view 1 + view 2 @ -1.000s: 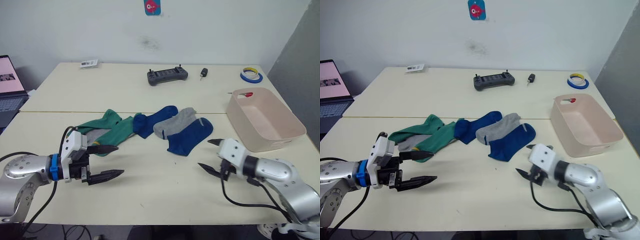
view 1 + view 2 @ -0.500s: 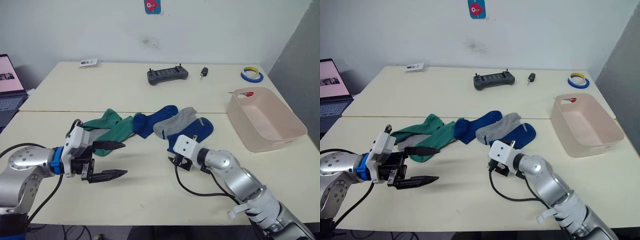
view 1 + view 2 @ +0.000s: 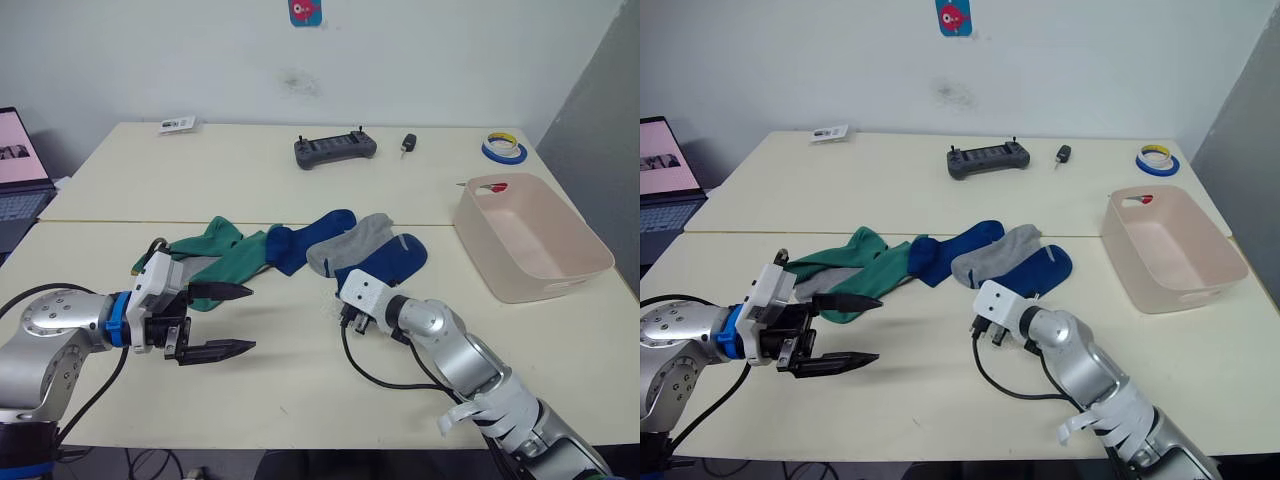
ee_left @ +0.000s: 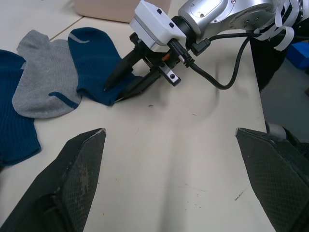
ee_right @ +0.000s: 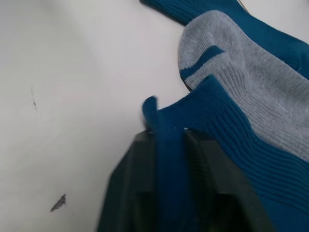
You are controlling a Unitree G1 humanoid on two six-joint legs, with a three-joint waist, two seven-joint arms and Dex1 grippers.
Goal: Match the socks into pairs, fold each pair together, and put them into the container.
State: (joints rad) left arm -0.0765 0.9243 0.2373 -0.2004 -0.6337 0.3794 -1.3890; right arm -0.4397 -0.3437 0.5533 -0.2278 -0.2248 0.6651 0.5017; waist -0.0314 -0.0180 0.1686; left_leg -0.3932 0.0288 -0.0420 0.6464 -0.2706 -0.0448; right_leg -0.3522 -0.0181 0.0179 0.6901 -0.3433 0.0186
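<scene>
Table [image 3: 300,190] has the container [image 3: 530,240] at the right edge, empty, with a small red thing outside behind its far end. Socks [image 3: 300,250] lie in an overlapping row at centre, well left of it.

Risk: right gripper [image 4: 123,84] has its fingers pinched on just the cuff edge of the near dark blue sock [image 3: 385,268]. Thin bite, so a pull could slip off. That blue sock overlaps the grey one, so lifting may drag it along and mix the pairs.

Left gripper [image 3: 225,320] hovers spread wide, empty, just near of the green socks [image 3: 215,255].

Gripped blue sock: long axis runs diagonally, cuff near-left at the fingers, toe far-right toward the container.
</scene>
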